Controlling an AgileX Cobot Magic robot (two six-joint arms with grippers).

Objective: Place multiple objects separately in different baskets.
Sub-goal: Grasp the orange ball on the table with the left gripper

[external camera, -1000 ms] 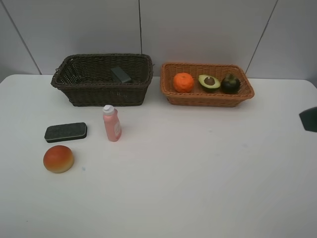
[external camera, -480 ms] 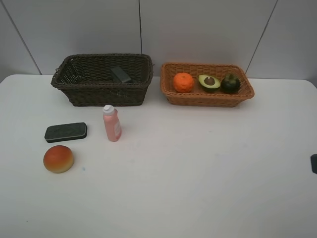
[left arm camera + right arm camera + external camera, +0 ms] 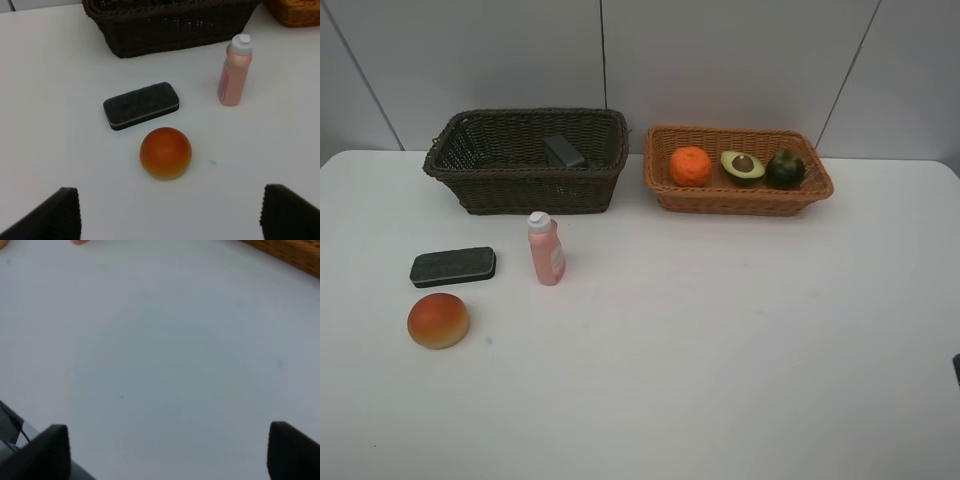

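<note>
High overview, left wrist nearer bottle (image 3: 235, 75)

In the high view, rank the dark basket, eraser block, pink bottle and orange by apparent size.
Dark basket largest.
Eraser block and pink bottle look about alike.
Orange smallest, though it sits farther back.

orange (image 3: 690, 166), avo (image 3: 743, 165), mangosteen (image 3: 785, 169) in tan basket (image 3: 740, 206)

left: bottle (image 3: 546, 250), eraser (image 3: 453, 267), fruit (image 3: 438, 320) close-set | right: open tabletop (image 3: 750, 330)
</note>
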